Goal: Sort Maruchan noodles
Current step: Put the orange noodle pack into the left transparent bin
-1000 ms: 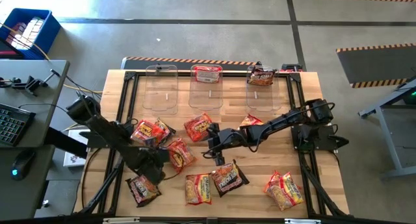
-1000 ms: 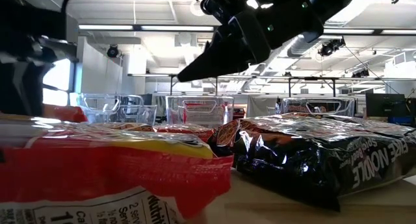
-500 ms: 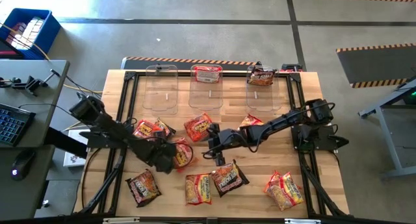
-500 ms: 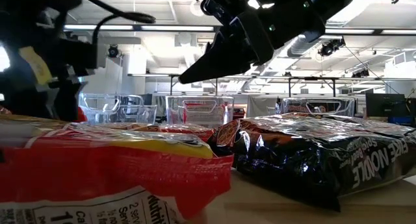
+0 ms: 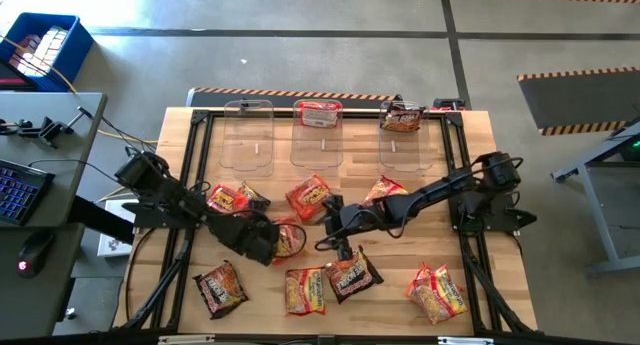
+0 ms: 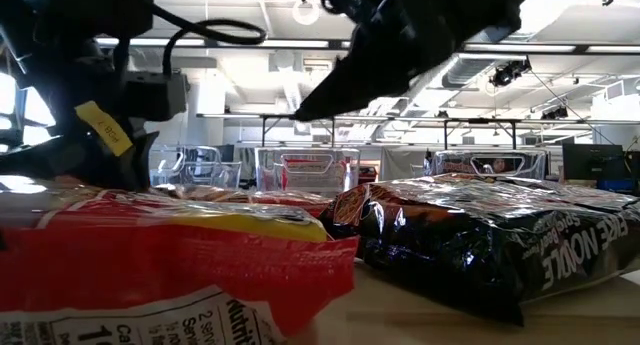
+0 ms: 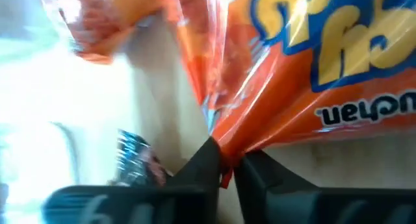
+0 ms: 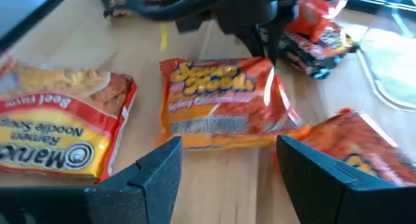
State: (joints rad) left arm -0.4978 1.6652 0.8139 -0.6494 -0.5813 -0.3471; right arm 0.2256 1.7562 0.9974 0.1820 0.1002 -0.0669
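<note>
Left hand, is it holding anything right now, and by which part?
Yes. The left hand is shut on an orange noodle packet, pinching its crimped edge at one corner. The right hand is open, holding nothing.

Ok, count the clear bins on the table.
3, in a row along the far edge: left bin, middle bin, right bin. None seems hidden.

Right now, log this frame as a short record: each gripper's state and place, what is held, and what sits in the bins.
left gripper: shut on the edge of an orange packet, mid-table
right gripper: open, hovering over another orange packet, holding nothing
left bin: no packet visible
middle bin: one red packet
right bin: one dark packet at its far end
loose packets: scattered across the table
</note>
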